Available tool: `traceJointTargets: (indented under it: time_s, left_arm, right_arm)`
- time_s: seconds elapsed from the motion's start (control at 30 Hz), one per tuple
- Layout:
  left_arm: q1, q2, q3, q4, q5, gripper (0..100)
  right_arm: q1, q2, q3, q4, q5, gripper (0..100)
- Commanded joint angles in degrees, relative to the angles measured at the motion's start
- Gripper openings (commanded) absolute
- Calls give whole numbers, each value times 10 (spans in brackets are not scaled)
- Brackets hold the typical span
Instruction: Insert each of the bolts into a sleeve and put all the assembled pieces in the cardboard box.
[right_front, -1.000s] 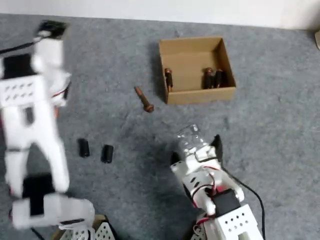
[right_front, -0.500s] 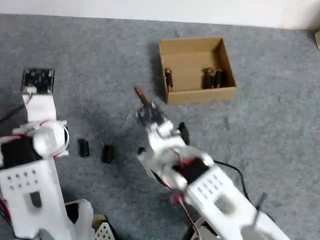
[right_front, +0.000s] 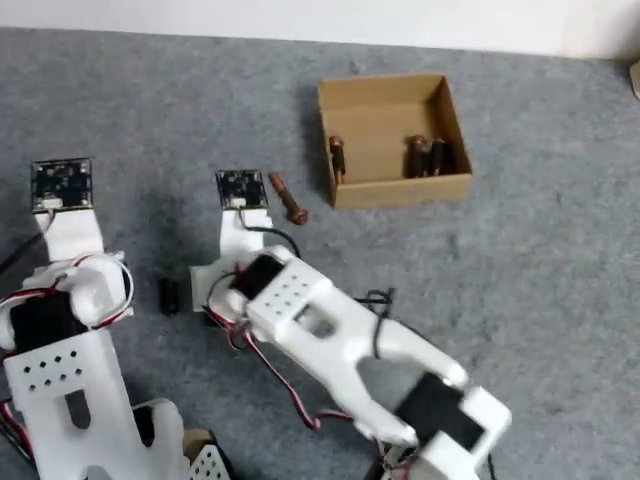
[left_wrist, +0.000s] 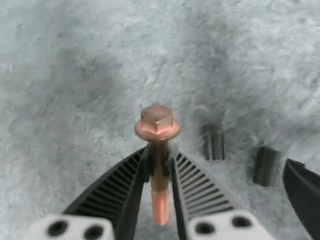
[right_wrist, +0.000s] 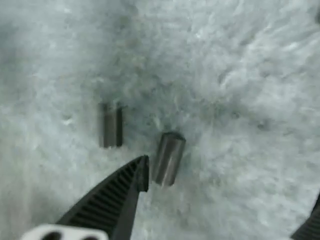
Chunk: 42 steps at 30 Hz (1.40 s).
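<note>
Evidently a bolt (left_wrist: 156, 122) is pinched in the left end effector (left_wrist: 160, 155) for insertion; the right end effector (right_wrist: 227, 195) is spread wide above a sleeve (right_wrist: 168, 158).

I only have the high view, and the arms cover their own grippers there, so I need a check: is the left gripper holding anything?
Observer: Yes. The left gripper is shut on a bolt, with the bolt's head out past the fingertips.
Operator: And the right one?
Observer: The right gripper is open, and a sleeve lies just beside one fingertip.
Operator: How many loose sleeves are there? I count one.
Observer: Two, lying apart: that one and a second sleeve.
</note>
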Motion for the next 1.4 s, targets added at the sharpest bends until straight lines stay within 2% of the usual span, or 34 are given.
traceJointTargets:
  time_s: [0.0, 0.3, 0.67, 0.73, 0.9, 1.0, 1.1, 1.37]
  left_arm:
    - [-15, -10, -1, -11, 4, 5]
    - [-62, -10, 0, -9, 4, 5]
    - [-64, -10, 0, -8, 3, 5]
    - [-63, -10, 0, -8, 3, 5]
    - [-64, -10, 0, -8, 3, 5]
    - [-64, -10, 0, -8, 3, 5]
    - [-62, -10, 0, -8, 3, 5]
    - [-62, -10, 0, -8, 3, 5]
  right_arm:
    - [-9, 53, -52, -15, -11, 457]
    - [-36, 171, -137, -15, -11, 457]
    - [-39, 180, -133, -15, -12, 454]
    - [-39, 180, -133, -15, -12, 413]
    - [-39, 180, -133, -15, -12, 182]
    - [-39, 181, -132, -15, -12, 83]
    - [-39, 181, -131, -13, -12, 49]
    - [-69, 181, -131, 3, -11, 49]
